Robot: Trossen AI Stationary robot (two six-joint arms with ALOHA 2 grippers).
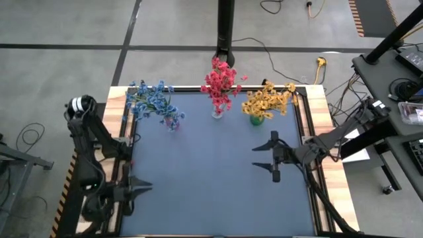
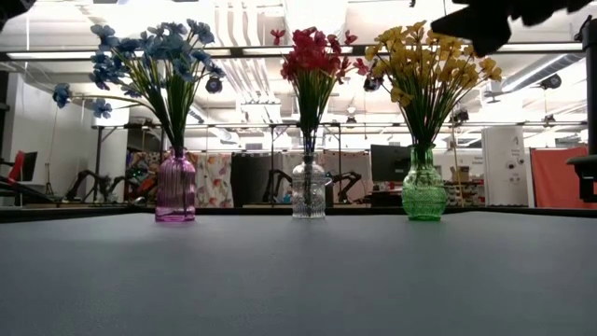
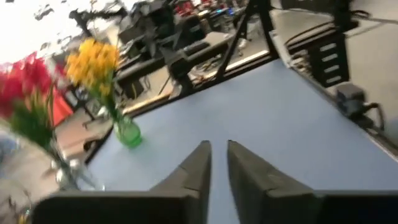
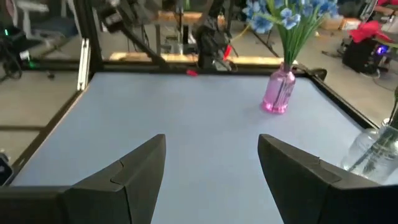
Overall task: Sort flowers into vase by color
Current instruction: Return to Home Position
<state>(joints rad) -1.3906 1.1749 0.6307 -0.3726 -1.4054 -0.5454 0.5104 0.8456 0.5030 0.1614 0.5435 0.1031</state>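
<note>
Every flower stands upright in 1 of 3 vases along the tabletop's (image 1: 211, 192) far edge: blue flowers (image 1: 151, 100) in the purple vase (image 2: 174, 188), red flowers (image 1: 221, 82) in the transparent vase (image 2: 309, 189), yellow flowers (image 1: 268, 100) in the green vase (image 2: 423, 187). We see no loose sprig, so we judge the sorting done.

The vases lie ahead of both arms. The right arm (image 1: 317, 142) is nearer, its jaws wide and empty. The left arm (image 1: 99, 142) sits at the near left corner, its jaws narrowed to a slit, empty.

Only the low view shows all three vase colours clearly; only the high view places both arms.
</note>
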